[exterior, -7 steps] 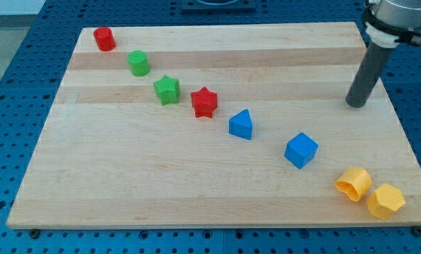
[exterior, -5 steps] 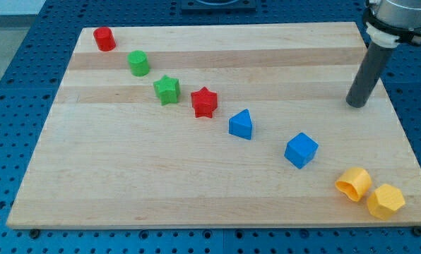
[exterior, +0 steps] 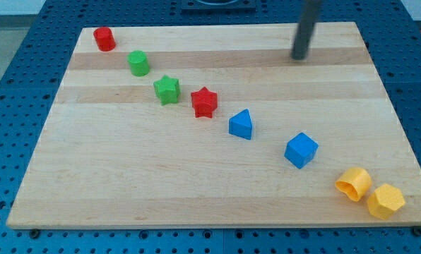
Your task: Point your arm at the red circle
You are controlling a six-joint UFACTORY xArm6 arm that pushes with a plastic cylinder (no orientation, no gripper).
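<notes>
Camera view: a pale wooden board (exterior: 196,176) lies on a blue perforated table (exterior: 13,106) and fills most of the frame. My tip (exterior: 299,58) touches down in the upper right part of the board, near its top edge, with the dark rod (exterior: 306,28) rising out of the frame's top. There is no hand or jaw here to open or close; the rod simply ends, and it is touching no block.

The red circle (exterior: 104,39) sits in the upper left corner of the board, well apart from my tip, about two thirds of the board's width to the view's left. From it a diagonal row of blocks runs down toward the lower right: a green circle (exterior: 138,63), then a green star (exterior: 167,90), then a red star (exterior: 204,102) just beside it, a blue triangle (exterior: 241,125) near the frame's centre, and a blue cube (exterior: 300,150) further right. At the lower right corner two yellow blocks touch each other: a yellow open-ended curved piece (exterior: 354,184) and a yellow hexagon (exterior: 386,201) nearest the board's edge. My tip stands above the whole row and to the right of all but its blue cube, closest to the blue triangle yet still well apart from it.
</notes>
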